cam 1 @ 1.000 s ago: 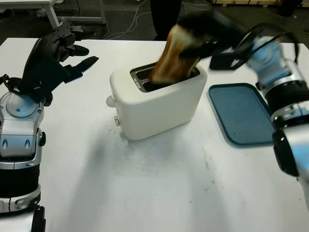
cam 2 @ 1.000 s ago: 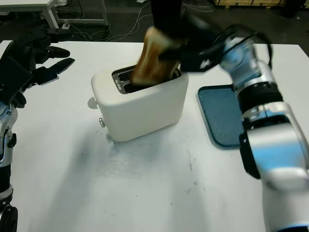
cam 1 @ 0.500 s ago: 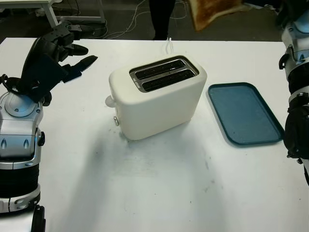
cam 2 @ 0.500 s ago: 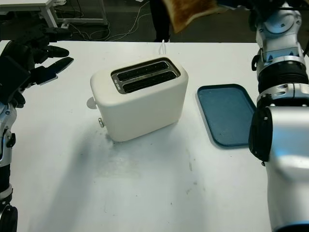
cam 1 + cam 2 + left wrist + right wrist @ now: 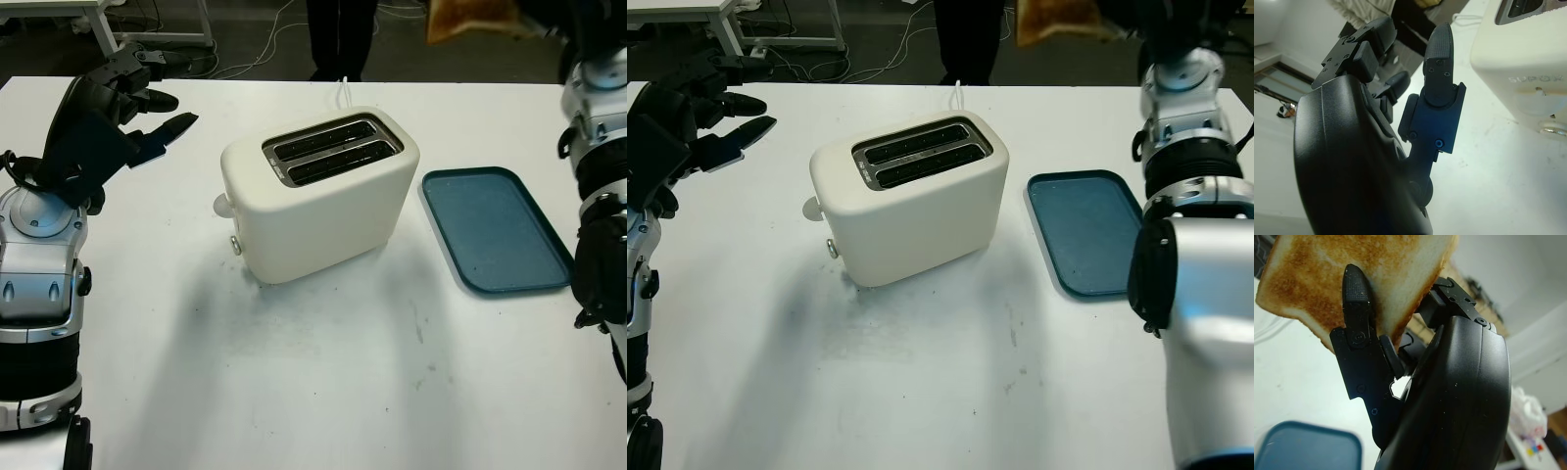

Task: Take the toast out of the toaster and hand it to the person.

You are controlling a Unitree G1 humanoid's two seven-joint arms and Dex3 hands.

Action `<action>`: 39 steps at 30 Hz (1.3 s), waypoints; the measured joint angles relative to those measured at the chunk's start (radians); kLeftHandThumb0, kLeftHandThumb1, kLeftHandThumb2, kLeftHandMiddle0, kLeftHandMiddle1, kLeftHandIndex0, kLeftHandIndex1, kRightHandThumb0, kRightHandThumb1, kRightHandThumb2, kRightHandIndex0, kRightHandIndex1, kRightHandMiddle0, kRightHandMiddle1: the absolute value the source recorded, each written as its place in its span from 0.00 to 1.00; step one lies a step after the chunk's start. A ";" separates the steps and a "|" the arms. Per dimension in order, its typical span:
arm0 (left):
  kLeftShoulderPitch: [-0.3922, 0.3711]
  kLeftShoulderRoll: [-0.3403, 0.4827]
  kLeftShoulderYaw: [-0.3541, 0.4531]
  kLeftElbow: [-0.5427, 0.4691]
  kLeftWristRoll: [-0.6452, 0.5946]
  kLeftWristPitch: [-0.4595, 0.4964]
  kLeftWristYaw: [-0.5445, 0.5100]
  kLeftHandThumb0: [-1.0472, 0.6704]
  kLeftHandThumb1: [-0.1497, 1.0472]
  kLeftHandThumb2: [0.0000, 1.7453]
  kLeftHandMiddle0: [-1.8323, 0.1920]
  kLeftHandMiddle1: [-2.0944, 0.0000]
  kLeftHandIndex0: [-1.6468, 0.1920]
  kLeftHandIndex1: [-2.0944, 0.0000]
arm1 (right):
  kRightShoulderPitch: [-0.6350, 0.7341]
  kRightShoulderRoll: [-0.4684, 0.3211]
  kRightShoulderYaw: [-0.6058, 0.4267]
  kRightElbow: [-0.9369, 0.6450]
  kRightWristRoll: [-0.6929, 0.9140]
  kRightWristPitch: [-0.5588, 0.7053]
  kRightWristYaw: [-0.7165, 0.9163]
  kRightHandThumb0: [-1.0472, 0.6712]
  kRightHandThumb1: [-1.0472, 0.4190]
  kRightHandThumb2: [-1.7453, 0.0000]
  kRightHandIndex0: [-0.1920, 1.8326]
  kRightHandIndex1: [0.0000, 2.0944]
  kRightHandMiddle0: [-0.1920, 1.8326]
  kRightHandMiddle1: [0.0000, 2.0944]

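Note:
A browned slice of toast [image 5: 474, 19] is held high above the table's far right edge, with my right hand [image 5: 1400, 291] shut on it. In the right wrist view the thumb [image 5: 1355, 289] presses the toast's [image 5: 1352, 259] face and the other fingers back it. The white toaster [image 5: 318, 196] stands mid-table, and both of its slots [image 5: 333, 150] are empty. A person's dark legs [image 5: 339, 34] stand beyond the far edge, left of the toast. My left hand [image 5: 147, 108] is open above the table's left side, apart from the toaster [image 5: 1528, 58].
A blue tray [image 5: 495, 230] lies flat right of the toaster, below my raised right arm [image 5: 600, 98]. The toaster's white cord [image 5: 343, 90] runs off the far edge. A white desk leg and cables [image 5: 157, 29] sit on the floor behind.
The right hand pulled the toast up out of the toaster slot, lifted it beyond the far edge, then carried it further right. The left hand stayed put.

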 measured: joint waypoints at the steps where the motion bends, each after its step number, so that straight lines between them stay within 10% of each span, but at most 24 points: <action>1: 0.000 0.000 0.000 0.000 0.000 0.000 0.000 0.31 0.89 0.14 0.83 0.54 0.72 0.75 | 0.003 0.011 0.001 0.005 -0.002 0.021 -0.014 0.46 0.09 0.78 0.46 0.83 0.30 0.83; 7: 0.000 -0.001 0.000 0.001 -0.001 0.000 0.000 0.31 0.89 0.14 0.83 0.54 0.72 0.74 | 0.039 0.049 0.010 0.024 -0.017 0.055 -0.054 0.46 0.09 0.79 0.36 0.83 0.23 0.82; 11: 0.000 -0.001 0.000 0.007 0.000 -0.010 0.000 0.31 0.89 0.13 0.82 0.53 0.71 0.74 | 0.058 0.060 0.008 0.035 -0.016 0.068 -0.052 0.46 0.09 0.77 0.32 0.83 0.32 0.42; 14: 0.000 -0.001 0.000 0.023 0.000 -0.024 0.000 0.31 0.89 0.13 0.83 0.53 0.71 0.74 | 0.073 0.070 -0.004 0.039 -0.010 0.068 -0.054 0.50 0.09 0.81 0.40 0.83 0.35 0.69; 16: 0.000 -0.001 0.000 0.024 0.000 -0.024 0.000 0.31 0.89 0.13 0.83 0.52 0.71 0.74 | 0.086 0.081 -0.014 0.041 -0.008 0.076 -0.065 0.50 0.09 0.82 0.34 0.83 0.38 0.39; 21: 0.000 -0.001 0.000 0.023 0.001 -0.024 0.000 0.32 0.89 0.13 0.83 0.52 0.71 0.73 | 0.118 0.110 -0.012 0.045 -0.013 0.131 -0.071 0.53 0.09 0.77 0.37 0.83 0.21 0.76; 24: 0.000 -0.001 -0.001 0.023 0.000 -0.031 0.000 0.31 0.89 0.13 0.83 0.52 0.71 0.73 | 0.140 0.121 -0.012 0.045 -0.014 0.132 -0.071 0.55 0.09 0.76 0.33 0.83 0.34 0.37; 27: 0.000 -0.001 0.001 0.023 -0.006 -0.031 0.000 0.32 0.89 0.12 0.83 0.52 0.71 0.73 | 0.150 0.128 -0.025 0.045 -0.008 0.132 -0.071 0.54 0.09 0.76 0.32 0.83 0.26 0.61; 29: 0.000 -0.001 0.001 0.022 -0.010 -0.031 0.000 0.32 0.89 0.12 0.83 0.52 0.72 0.73 | 0.151 0.131 -0.024 0.045 -0.009 0.132 -0.074 0.53 0.09 0.76 0.31 0.83 0.30 0.45; 33: 0.000 -0.001 0.003 0.022 -0.014 -0.031 0.000 0.32 0.89 0.12 0.84 0.52 0.72 0.73 | 0.151 0.137 -0.025 0.045 -0.009 0.132 -0.078 0.54 0.09 0.77 0.33 0.83 0.21 0.79; 37: 0.000 -0.001 0.003 0.022 -0.017 -0.031 0.000 0.32 0.89 0.12 0.84 0.52 0.72 0.73 | 0.151 0.137 -0.029 0.045 -0.007 0.131 -0.077 0.52 0.09 0.77 0.41 0.83 0.20 0.62; 39: 0.000 -0.001 0.003 0.023 -0.019 -0.031 0.000 0.31 0.89 0.12 0.83 0.51 0.72 0.73 | 0.150 0.137 -0.041 0.045 -0.002 0.131 -0.077 0.52 0.09 0.77 0.42 0.83 0.16 0.76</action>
